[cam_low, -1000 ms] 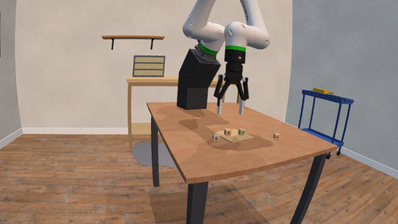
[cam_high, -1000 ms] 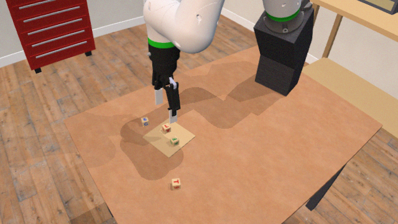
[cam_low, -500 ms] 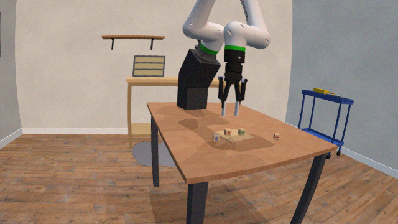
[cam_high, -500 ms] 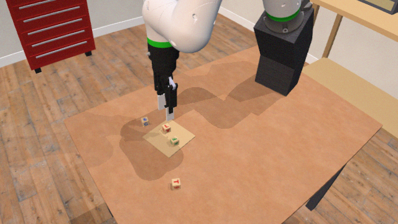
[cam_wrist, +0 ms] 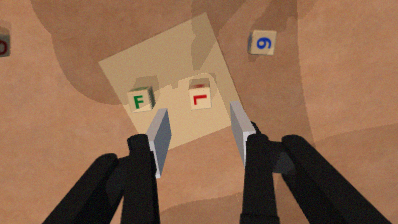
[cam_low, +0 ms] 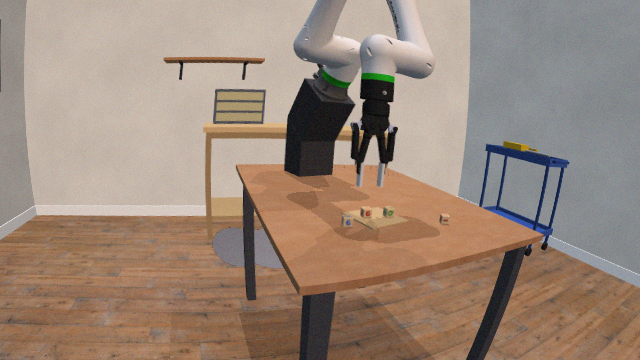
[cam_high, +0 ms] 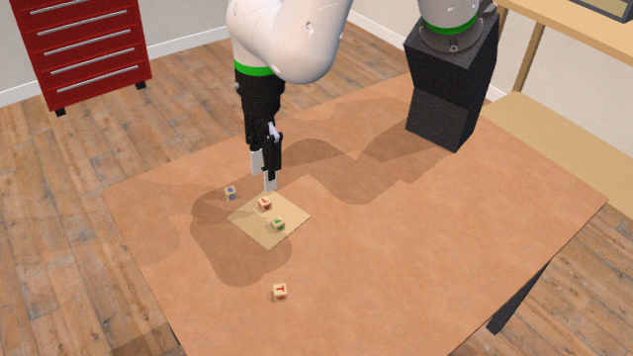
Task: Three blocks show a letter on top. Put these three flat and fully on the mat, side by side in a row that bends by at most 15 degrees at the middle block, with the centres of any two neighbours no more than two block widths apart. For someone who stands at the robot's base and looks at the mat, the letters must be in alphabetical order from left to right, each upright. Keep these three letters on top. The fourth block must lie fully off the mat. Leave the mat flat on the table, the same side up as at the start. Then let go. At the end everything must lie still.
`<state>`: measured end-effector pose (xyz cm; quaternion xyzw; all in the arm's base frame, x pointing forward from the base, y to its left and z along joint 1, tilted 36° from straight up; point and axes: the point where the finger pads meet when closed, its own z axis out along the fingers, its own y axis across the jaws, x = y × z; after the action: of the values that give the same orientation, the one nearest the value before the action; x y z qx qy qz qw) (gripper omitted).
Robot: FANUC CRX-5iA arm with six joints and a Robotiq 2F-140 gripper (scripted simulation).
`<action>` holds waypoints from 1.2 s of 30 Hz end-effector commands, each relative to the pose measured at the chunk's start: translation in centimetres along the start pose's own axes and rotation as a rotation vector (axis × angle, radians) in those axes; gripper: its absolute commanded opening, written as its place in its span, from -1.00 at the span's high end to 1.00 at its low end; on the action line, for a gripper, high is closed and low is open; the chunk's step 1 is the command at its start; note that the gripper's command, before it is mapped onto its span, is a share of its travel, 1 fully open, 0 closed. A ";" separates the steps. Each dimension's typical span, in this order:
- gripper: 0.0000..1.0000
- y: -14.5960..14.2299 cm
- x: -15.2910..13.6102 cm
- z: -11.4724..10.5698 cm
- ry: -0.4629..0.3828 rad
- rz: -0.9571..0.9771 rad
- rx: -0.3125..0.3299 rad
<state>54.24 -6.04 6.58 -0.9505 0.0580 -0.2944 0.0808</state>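
Tabletop wood [cam_high: 420,247] [cam_low: 300,270] [cam_wrist: 340,90] is stretching nearest the exterior camera, carrying the blue-marked block [cam_high: 230,193] [cam_low: 347,221] [cam_wrist: 263,43], which is lying off the mat [cam_high: 269,239] [cam_low: 380,221] [cam_wrist: 165,55]. Flat on that mat, the red L block [cam_high: 264,204] [cam_low: 366,213] [cam_wrist: 200,97] and green F block [cam_high: 277,223] [cam_low: 388,212] [cam_wrist: 140,100] are sitting apart, while the T block [cam_high: 280,292] [cam_low: 444,219] [cam_wrist: 2,46] is resting well off it. Above the tabletop, the gripper [cam_high: 263,179] [cam_low: 370,186] [cam_wrist: 199,118] is pointing straight down, its fingers standing partly apart and holding nothing. Behind, the white arm [cam_high: 297,40] [cam_low: 395,55] is arching high from its dark pedestal [cam_high: 445,109] [cam_low: 310,130], its wrist hanging upright.

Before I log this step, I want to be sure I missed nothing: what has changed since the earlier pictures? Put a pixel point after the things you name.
The tool's [cam_high: 263,180] [cam_low: 370,186] [cam_wrist: 198,134] two fingers have drawn closer together; they remain apart, holding nothing. No block was taken hold of or let go. The four blocks, the mat [cam_high: 242,218] [cam_low: 377,223] [cam_wrist: 165,50] and the table look as they were.
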 end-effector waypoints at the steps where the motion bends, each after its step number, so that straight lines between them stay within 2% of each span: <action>1: 0.26 0.0 0.0 0.0 0.000 0.000 0.000; 15: 0.26 0.0 0.0 0.5 0.000 0.000 0.000; 36: 0.26 0.0 0.0 3.2 0.000 0.000 0.000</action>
<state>55.95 -5.72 4.14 -0.9505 0.0580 -0.2943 0.0809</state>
